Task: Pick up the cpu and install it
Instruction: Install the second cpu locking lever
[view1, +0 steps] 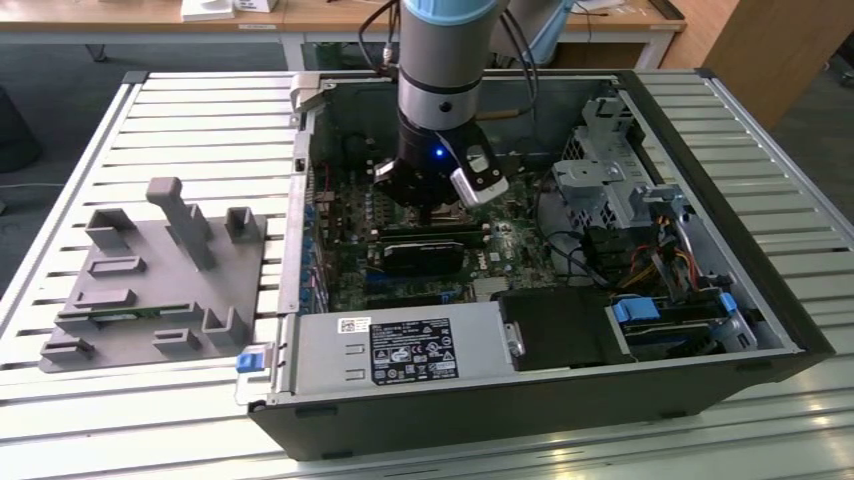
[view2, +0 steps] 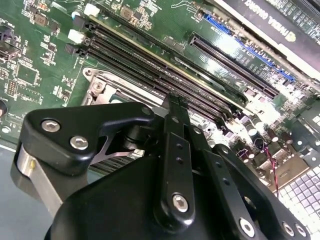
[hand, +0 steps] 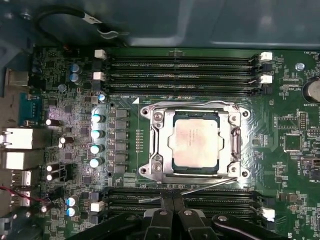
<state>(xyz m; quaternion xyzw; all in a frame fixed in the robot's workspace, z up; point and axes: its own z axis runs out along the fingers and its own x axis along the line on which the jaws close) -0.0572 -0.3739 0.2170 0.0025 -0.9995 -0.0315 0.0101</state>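
Cpu (hand: 194, 140) sits flat in the socket (hand: 156, 146) on the board (hand: 285, 165) in the first wrist view, metal top up and square to the frame, socket frame around it, lever wire lying across the near side. My gripper (hand: 173, 210) hangs just beside the socket over the RAM slots, fingers (hand: 184, 216) pressed together w/ nothing held. To do this well I'd confirm the chip is level on all four edges w/o any downward force.
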